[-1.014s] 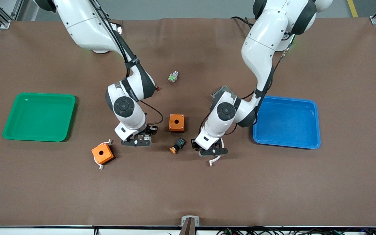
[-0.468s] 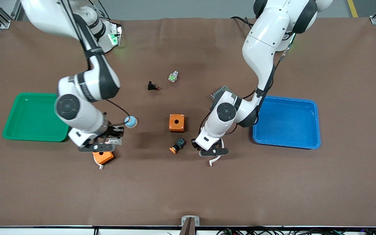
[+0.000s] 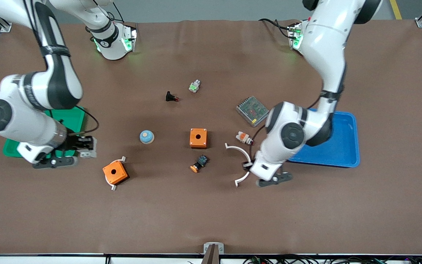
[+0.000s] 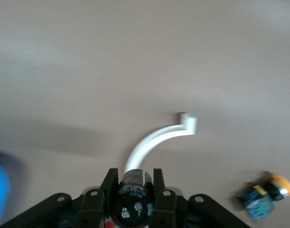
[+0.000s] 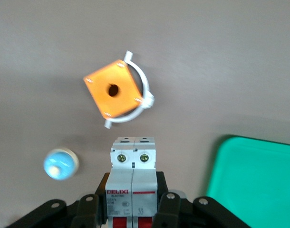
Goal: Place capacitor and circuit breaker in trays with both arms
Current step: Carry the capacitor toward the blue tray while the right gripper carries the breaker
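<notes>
Both arms have swung outward since the earlier frames, each with its part: the right arm has gone from mid-bench to the green tray's corner, and the left has drawn back toward the blue tray, uncovering a white-and-orange part (image 3: 243, 137) and a white arc (image 3: 241, 162) it had been hiding. The capacitor (image 4: 133, 189) sits clamped between the left gripper's (image 3: 274, 179) closed fingers, its black top with two silvery terminals facing the wrist camera, its axis running along the fingers. That gripper hangs over bare bench just off the blue tray's (image 3: 350, 161) near corner, so the tray lies toward the left arm's end and a little farther from the front camera — a short sideways carry, I judge. The circuit breaker (image 5: 133, 176) is pinched in the right gripper (image 3: 55, 162), long axis in line with the fingers, red toggles at the gripper end and the two terminal screws pointing outward. It hovers at the green tray's (image 3: 72, 115) near corner, the tray toward the right arm's end. Its face reads "DELIXI" in red; smaller print below is too fine to read. The capacitor's sleeve print is blurred. An orange box (image 5: 115, 92) in a white ring and a blue knob (image 5: 60, 164) lie on the bench nearby.
</notes>
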Available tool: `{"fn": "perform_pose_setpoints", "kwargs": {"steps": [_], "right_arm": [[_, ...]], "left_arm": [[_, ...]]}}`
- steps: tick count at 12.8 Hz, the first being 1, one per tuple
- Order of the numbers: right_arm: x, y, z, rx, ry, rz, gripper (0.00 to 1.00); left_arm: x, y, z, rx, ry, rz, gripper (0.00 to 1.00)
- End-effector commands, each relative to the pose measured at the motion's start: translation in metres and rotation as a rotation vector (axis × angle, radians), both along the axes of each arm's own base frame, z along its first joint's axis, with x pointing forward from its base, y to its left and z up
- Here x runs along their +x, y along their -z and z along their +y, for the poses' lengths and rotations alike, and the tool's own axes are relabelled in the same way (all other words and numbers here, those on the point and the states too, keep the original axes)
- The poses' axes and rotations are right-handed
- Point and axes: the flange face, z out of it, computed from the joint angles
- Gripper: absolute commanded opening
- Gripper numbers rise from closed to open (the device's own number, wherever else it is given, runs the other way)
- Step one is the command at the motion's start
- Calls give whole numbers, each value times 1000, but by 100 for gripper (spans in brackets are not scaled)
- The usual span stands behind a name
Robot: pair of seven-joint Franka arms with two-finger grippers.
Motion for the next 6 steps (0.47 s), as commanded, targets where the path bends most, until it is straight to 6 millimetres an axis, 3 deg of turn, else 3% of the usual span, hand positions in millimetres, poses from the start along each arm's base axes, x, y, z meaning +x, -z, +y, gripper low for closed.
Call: {"fn": "perform_pose_setpoints", "kwargs": {"steps": [1, 4, 6], "right_arm": [[-28, -11, -62, 13, -53, 18, 1], [-52, 5, -136, 38, -103, 40, 1], [-68, 22, -180, 53, -153, 39, 1]], "left_arm": [[-3, -9, 76, 39, -24, 155, 7], [-9, -3, 159, 51, -81, 279, 0], [-13, 7, 199, 91, -39, 305, 0]]}}
